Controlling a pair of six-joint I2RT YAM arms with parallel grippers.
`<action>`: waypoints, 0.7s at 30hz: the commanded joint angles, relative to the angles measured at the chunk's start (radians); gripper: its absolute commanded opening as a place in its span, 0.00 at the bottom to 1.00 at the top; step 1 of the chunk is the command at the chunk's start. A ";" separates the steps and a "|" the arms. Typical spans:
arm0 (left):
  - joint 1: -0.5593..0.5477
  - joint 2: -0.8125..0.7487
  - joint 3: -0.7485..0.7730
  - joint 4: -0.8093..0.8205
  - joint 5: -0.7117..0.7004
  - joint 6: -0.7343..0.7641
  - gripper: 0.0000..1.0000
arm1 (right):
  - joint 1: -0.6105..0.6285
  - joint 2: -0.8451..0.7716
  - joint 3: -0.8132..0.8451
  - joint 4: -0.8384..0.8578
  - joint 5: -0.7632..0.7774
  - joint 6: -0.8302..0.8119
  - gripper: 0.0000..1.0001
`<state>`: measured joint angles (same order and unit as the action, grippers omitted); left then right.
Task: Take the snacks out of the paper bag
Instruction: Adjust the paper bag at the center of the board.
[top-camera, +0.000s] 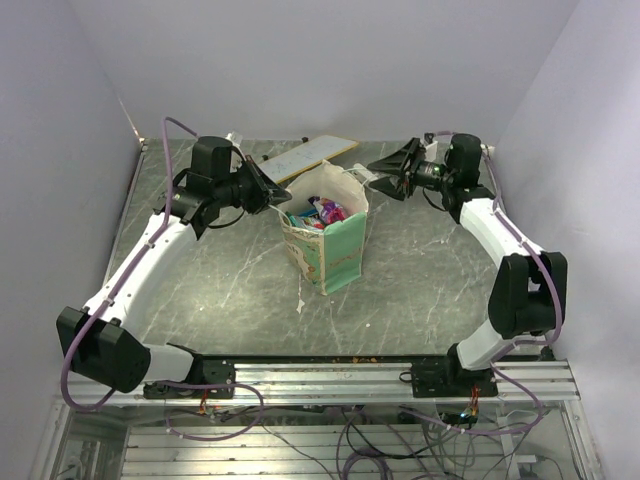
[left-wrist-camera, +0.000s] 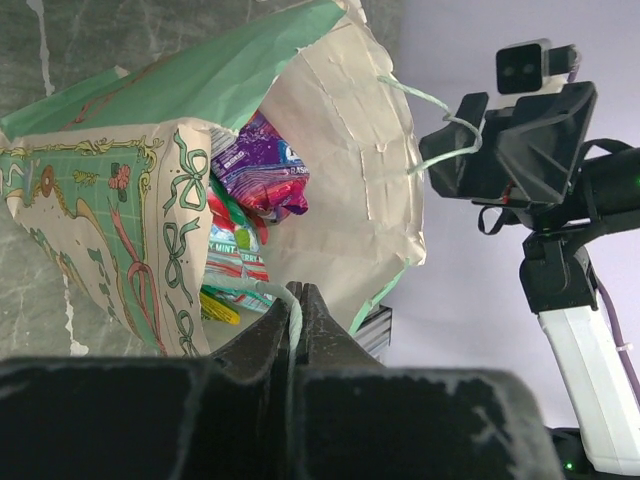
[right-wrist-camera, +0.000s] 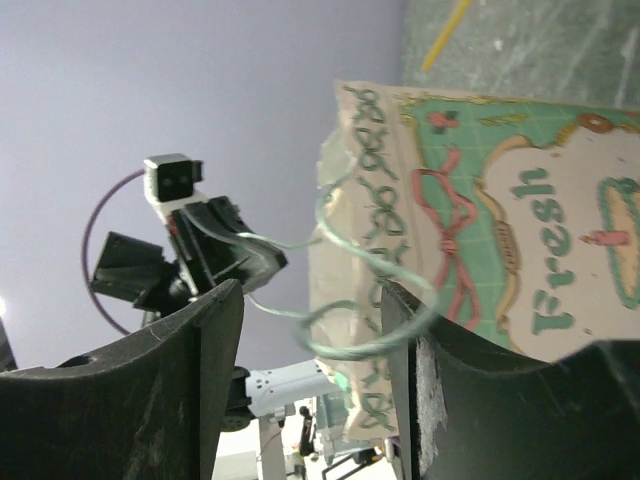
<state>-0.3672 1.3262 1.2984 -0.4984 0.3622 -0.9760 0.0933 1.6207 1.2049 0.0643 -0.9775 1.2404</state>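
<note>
**A:** What does the left gripper (left-wrist-camera: 298, 292) have hold of?

**B:** Its jaws are pressed tight together on the left handle (left-wrist-camera: 268, 289). The pale cord runs up between the two fingers and out past their tips to the bag (left-wrist-camera: 100, 200), which sits directly ahead of them.

**A:** And the right gripper (right-wrist-camera: 310, 290)?

**B:** Its jaws stand partly apart. The right handle (right-wrist-camera: 350, 345) loops through the gap between the fingers, but nothing is clamped. I can't tell whether the cord rests against the inner face of one finger or hangs just clear of it.

**A:** Where is the bag relative to that one?

**B:** Just beyond its fingertips and off to one side, with a printed panel facing the wrist camera. The left gripper is past the bag on the opposite side, so the bag stands upright on the table (top-camera: 230, 290) between the two grippers, with one cord leading to each.

**A:** And the snacks (left-wrist-camera: 260, 165)?

**B:** All inside the bag, just beyond the left fingertips. The mouth gapes toward that gripper. A purple packet lies on top, with red and green-striped ones below it. Neither gripper touches any packet.

**A:** Anything else nearby?

**B:** A flat white board (top-camera: 312, 155) lies on the table behind the bag, farther out than both grippers.
</note>
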 joint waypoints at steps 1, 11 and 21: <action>0.007 -0.011 0.023 0.009 0.040 0.010 0.07 | 0.026 -0.029 -0.032 0.274 0.018 0.183 0.55; 0.008 -0.023 0.037 -0.023 0.048 0.037 0.07 | 0.091 0.009 -0.001 0.424 0.078 0.255 0.50; 0.010 -0.039 0.030 -0.033 0.056 0.043 0.07 | 0.097 0.067 0.079 0.582 0.084 0.317 0.50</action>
<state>-0.3668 1.3170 1.3022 -0.5228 0.3893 -0.9501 0.1860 1.6745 1.2346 0.5251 -0.9009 1.5162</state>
